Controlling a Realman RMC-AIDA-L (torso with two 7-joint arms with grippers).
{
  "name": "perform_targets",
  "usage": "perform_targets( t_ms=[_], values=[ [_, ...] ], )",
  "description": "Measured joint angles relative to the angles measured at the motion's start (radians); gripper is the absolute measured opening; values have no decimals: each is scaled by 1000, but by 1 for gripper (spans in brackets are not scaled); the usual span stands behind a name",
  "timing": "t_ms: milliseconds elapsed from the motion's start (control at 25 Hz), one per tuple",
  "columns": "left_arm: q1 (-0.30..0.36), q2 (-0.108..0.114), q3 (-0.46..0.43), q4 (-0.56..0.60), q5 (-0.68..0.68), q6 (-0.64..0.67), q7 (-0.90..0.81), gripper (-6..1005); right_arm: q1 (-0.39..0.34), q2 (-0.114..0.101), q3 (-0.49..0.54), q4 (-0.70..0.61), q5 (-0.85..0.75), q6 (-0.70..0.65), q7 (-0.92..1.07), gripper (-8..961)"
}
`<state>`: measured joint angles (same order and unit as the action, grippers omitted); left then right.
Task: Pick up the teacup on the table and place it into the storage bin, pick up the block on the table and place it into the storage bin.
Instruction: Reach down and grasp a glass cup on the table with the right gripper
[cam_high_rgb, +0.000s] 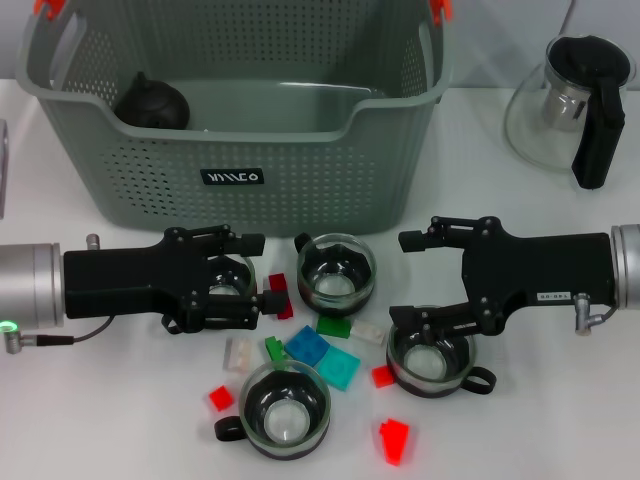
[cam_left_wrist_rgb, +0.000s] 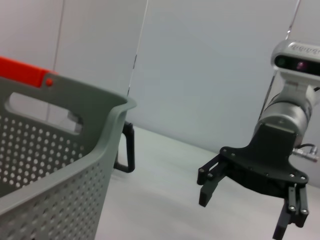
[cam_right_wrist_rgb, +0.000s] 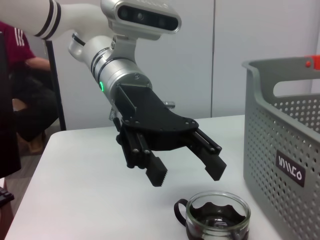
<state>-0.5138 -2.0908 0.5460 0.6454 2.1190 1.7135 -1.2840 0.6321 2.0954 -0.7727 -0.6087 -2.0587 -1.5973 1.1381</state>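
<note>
1. The left gripper (cam_high_rgb: 258, 270), jaws spread, hovers over the red block (cam_high_rgb: 279, 294) and a hidden cup before the storage bin (cam_high_rgb: 240, 150) at the table's (cam_high_rgb: 120, 420) far edge: descend squarely.
2. The right gripper (cam_high_rgb: 405, 275), spread, hangs above the right-hand teacup (cam_high_rgb: 430, 355).
3. The right wrist view alone shows the left fingers (cam_right_wrist_rgb: 157, 175) holding nothing.

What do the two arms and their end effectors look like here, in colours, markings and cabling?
Both arms end in a silver cylindrical wrist and a matte black two-finger end effector. The left end effector has ridged finger pads, a green light on its wrist and a thin grey cable. The right end effector carries a small white label and a cable.
</note>
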Motion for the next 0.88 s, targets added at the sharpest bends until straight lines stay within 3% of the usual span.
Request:
perform_targets(
  t_ms=[680, 880],
  values=[
    [2, 2, -6, -1, 6, -8, -19, 836, 9, 0, -15, 11, 0, 13, 2, 914],
    [8, 1, -16, 2, 2, 16, -18, 837, 9, -12, -14, -8, 0, -37, 23, 914]
  ],
)
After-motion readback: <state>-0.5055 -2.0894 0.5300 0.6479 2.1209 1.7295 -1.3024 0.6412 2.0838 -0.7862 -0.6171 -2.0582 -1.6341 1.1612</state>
